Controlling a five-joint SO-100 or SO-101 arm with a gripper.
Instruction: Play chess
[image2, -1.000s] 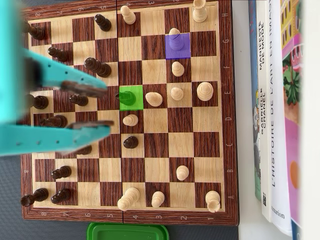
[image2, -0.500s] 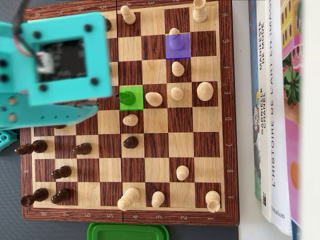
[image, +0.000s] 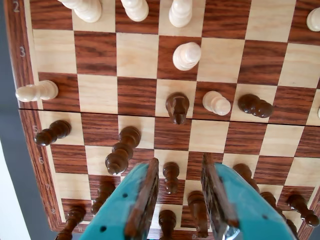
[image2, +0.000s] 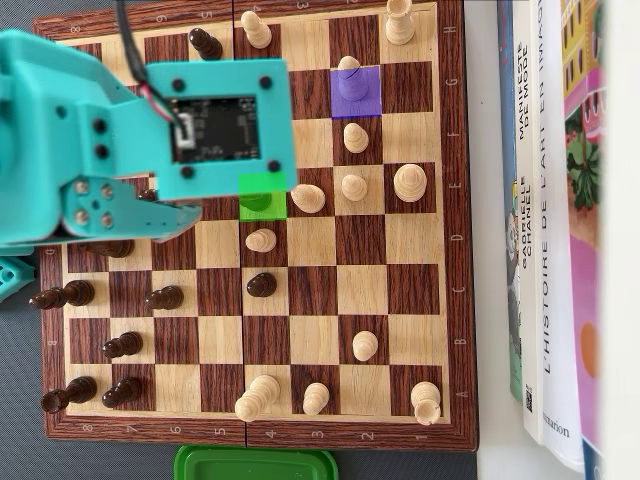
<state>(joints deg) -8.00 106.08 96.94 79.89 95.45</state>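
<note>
The wooden chessboard (image2: 455, 250) carries light and dark pieces. A green marked square (image2: 270, 205) holds a dark piece, half hidden in the overhead view by my teal wrist housing (image2: 215, 115). A purple marked square (image2: 372, 100) holds a light piece. In the wrist view that dark piece (image: 177, 106) stands ahead of my gripper (image: 179, 162), with a light pawn (image: 216, 102) to its right. The jaws are open above the dark ranks. A dark pawn (image: 171, 175) shows between the fingers (image: 142, 200) without touching them.
Books (image2: 545, 220) lie along the board's right side in the overhead view, and a green lid (image2: 255, 463) sits below its bottom edge. A light piece (image: 37, 91) and a dark piece (image: 52, 132) stand near the board's left rim in the wrist view.
The arm has swung from the board's left edge rightward over the dark pieces, and its housing now covers part of the green square. The jaws stay open.
</note>
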